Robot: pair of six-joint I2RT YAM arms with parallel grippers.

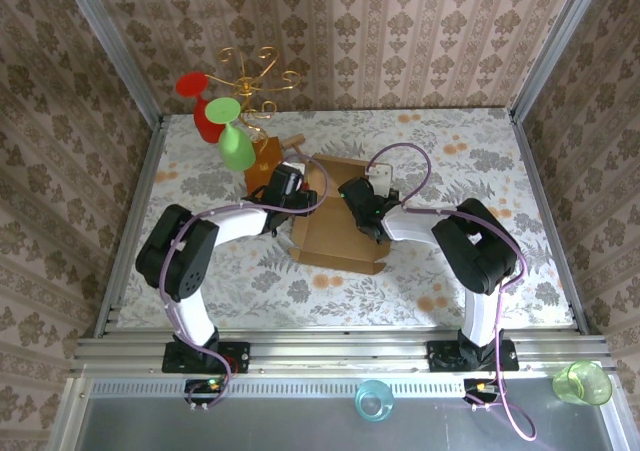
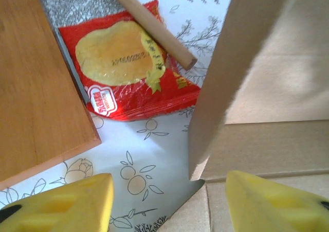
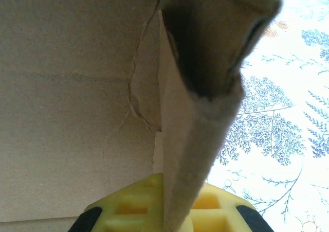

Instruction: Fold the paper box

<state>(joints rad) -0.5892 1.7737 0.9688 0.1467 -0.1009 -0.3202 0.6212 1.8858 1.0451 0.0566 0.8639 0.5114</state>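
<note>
paper box (image 1: 335, 233): plain brown corrugated cardboard, half-formed, side flaps raised. Sits mid-table between the two arms. Long axis seems to run near-to-far, slightly skewed, though that is hard to judge from above. right claw (image 3: 175, 209) clenched on an upright folded flap of the box. left claw (image 2: 167, 201) released, fingers apart beside the box's left wall. table (image 1: 480, 151) floral-printed, wallpaper walls (image 1: 400, 31) around it.

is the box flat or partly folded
Partly folded: the box has a flap standing upright, and the right gripper pinches a doubled wall.
</note>
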